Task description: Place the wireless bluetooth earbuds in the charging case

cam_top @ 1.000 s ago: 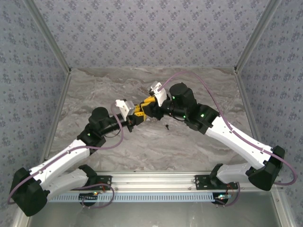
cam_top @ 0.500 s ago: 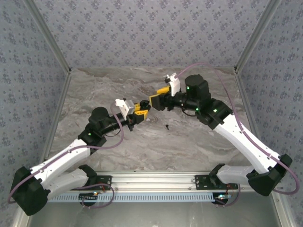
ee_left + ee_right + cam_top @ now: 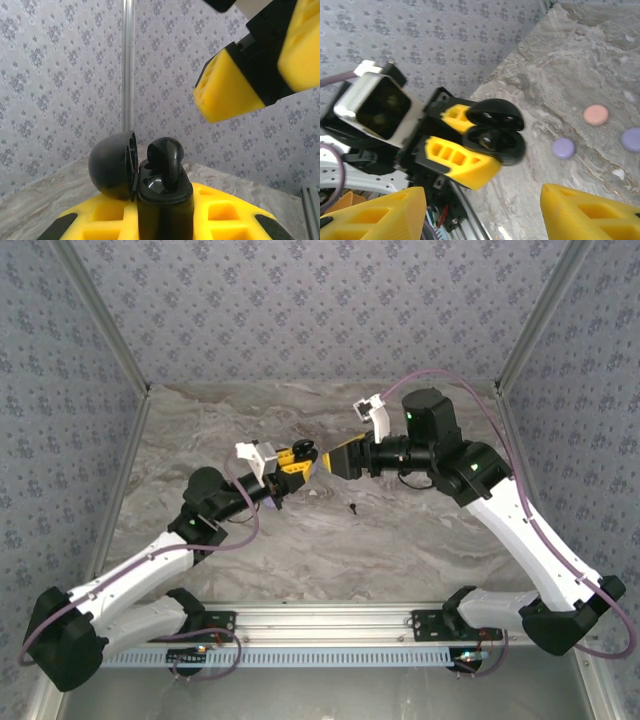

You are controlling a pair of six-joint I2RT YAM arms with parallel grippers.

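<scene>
backing off in top view, right gripper (image 3: 341,457) now stands spread, clear of the charging case (image 3: 303,448) that left gripper (image 3: 293,464) pinches above the table (image 3: 420,540); probably a bud just delivered, loose earbud (image 3: 354,507) still to go. left wrist: lid (image 3: 112,170) open, seated bud (image 3: 167,157) sits proud. right wrist: case glossy black, clamshell agape.

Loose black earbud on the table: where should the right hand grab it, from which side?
The loose black earbud: likely pinch across its narrow width, straight down from above. It lies low on the marble table, nothing crowding it. Stem direction is down in the top view.
</scene>
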